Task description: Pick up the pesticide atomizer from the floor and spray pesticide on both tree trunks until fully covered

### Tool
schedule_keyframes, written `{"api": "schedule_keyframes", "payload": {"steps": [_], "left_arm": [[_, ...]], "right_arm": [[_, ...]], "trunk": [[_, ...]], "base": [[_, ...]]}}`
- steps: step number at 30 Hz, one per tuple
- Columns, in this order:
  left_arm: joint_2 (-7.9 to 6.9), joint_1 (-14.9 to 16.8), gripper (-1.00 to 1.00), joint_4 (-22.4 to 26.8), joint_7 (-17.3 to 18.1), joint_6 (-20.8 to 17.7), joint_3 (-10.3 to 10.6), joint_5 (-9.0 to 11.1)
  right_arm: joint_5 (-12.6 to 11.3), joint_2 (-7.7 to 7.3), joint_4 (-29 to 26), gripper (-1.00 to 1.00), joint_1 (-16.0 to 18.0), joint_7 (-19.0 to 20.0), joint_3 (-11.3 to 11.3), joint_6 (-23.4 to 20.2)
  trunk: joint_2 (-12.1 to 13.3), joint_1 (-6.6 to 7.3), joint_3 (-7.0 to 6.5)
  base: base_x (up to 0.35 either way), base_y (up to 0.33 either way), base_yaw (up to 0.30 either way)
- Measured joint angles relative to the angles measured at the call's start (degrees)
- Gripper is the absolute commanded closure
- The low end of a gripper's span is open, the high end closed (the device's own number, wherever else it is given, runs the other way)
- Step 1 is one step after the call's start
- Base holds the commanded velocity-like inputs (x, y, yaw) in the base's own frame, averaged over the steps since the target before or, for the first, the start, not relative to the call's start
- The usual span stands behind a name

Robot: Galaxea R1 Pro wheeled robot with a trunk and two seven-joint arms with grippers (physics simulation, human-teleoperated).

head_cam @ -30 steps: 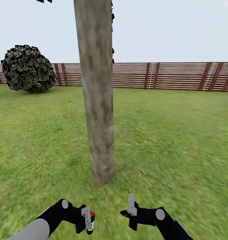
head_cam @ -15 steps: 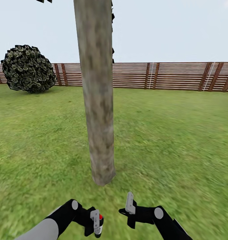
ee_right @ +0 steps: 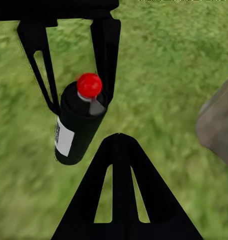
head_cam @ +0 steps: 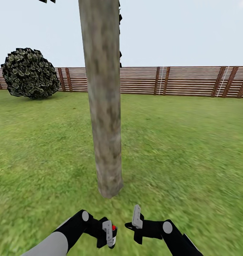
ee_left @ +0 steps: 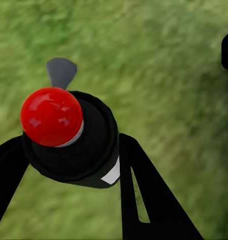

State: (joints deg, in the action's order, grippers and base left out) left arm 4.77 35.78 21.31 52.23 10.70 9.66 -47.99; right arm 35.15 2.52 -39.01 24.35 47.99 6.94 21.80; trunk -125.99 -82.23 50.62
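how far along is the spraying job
Done: the atomizer is off the grass, clamped in the left gripper, and the robot stands facing a tree trunk. In hand: aiming; no spray or coating shows on the trunk. Left: covering this trunk, then the other tree. The right gripper is empty.

- We can read no text, number, brand or sign anywhere in these views.
- The pesticide atomizer [ee_right: 76,125] carries a small white label [ee_right: 64,137] on the side of its black body; it shows a patch of dark speckled print at its left edge, though the render is too coarse for us to read it.
- From the left wrist view we see one corner of that same label [ee_left: 112,175], again with no legible characters.
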Motion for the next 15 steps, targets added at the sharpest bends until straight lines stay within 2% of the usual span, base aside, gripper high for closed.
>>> {"api": "schedule_keyframes", "payload": {"steps": [3, 15], "left_arm": [[0.05, 0.00, 1.00, 1.02, -0.02, -0.06, -0.06, 0.05], [0.83, -0.10, 1.00, 1.53, 0.20, 0.25, -0.07, 0.17]], "right_arm": [[0.05, 0.49, -0.01, 1.00, 0.00, 0.00, 0.00, 0.00], [0.09, 0.65, -0.08, 1.00, 0.00, 0.00, 0.00, 0.00]], "trunk": [[0.00, 0.00, 0.00], [0.00, 0.00, 0.00]], "base": [[0.000, 0.000, 0.000], [0.000, 0.000, 0.000]]}}
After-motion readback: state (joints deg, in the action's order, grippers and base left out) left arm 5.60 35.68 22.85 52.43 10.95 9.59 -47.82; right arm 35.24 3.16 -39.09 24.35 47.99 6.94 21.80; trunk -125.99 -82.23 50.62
